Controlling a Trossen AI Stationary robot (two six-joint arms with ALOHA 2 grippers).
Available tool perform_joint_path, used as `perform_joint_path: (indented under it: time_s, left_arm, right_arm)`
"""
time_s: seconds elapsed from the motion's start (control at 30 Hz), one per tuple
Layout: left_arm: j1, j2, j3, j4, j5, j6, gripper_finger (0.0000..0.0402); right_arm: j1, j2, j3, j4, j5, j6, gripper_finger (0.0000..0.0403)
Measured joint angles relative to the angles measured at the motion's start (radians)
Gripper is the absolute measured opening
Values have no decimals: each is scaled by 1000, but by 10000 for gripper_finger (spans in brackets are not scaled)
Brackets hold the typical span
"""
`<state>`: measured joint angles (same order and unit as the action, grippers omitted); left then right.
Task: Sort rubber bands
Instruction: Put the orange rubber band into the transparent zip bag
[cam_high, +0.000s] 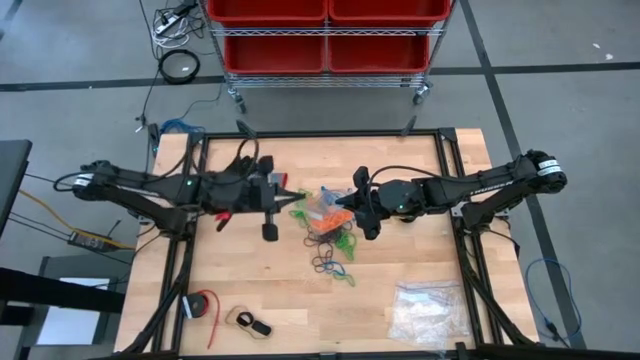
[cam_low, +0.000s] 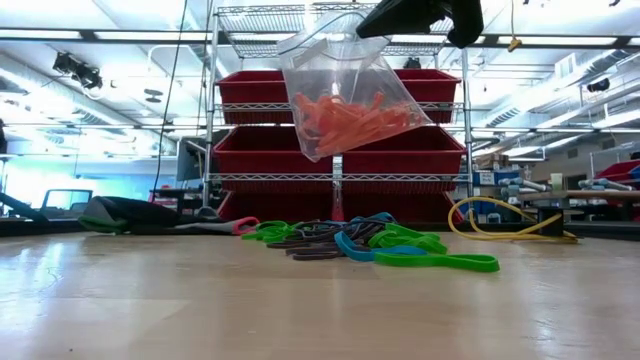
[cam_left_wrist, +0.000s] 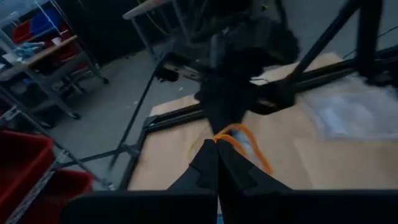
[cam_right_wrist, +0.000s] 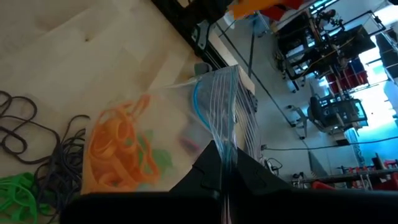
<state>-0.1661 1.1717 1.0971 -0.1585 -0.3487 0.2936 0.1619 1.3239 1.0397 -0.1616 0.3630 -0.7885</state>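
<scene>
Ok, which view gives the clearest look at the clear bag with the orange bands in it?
The low view: the clear bag hangs in the air, side-on, orange bands bunched at its bottom. The right wrist view shows it close but smeared, its edge in the right gripper. From above the arms partly cover it; the left wrist view shows only an orange glimpse.

Orange bands in a clear bag, mixed colours on pale wood

We see orange rubber bands (cam_low: 345, 117) inside the clear plastic bag (cam_low: 330, 70), its mouth edged blue; below the bag, green bands (cam_low: 435, 261), blue bands (cam_low: 352, 248) and black bands (cam_low: 310, 243) lie on the light wooden table (cam_low: 150, 310); behind the bag, red bins (cam_low: 250, 150) sit on a grey wire rack, beside a yellow cable (cam_low: 500, 222).
</scene>
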Motion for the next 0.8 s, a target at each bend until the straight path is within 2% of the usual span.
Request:
perform_joint_path:
  time_s: [0.33,0.8]
  left_arm:
    - [99,96,40,-38,-24,89,0]
    - [148,126,40,-53,-23,122,0]
  right_arm:
    - [0,0,0,-1,0,1,0]
    - [0,0,0,-15,0,11,0]
